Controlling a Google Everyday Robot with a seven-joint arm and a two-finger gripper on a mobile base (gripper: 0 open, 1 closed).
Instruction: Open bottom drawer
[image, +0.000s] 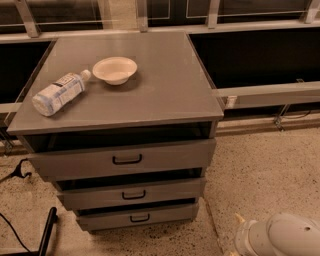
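The grey cabinet (150, 105) has three drawers stacked at its front. The bottom drawer (100, 220) is the slimmest front, low near the floor, with a small black bar handle (140, 218). It looks pushed in, set a little further back than the two above it. My gripper (239, 220) is at the bottom right edge of the camera view, low over the floor, to the right of the bottom drawer and apart from it. The white arm (282, 237) hides most of it.
A clear plastic bottle (57, 92) lies on its side and a white bowl (115, 69) stands on the cabinet top. The top drawer (75, 162) and middle drawer (90, 197) have black handles. A black bar (46, 232) and cable lie on the speckled floor at left.
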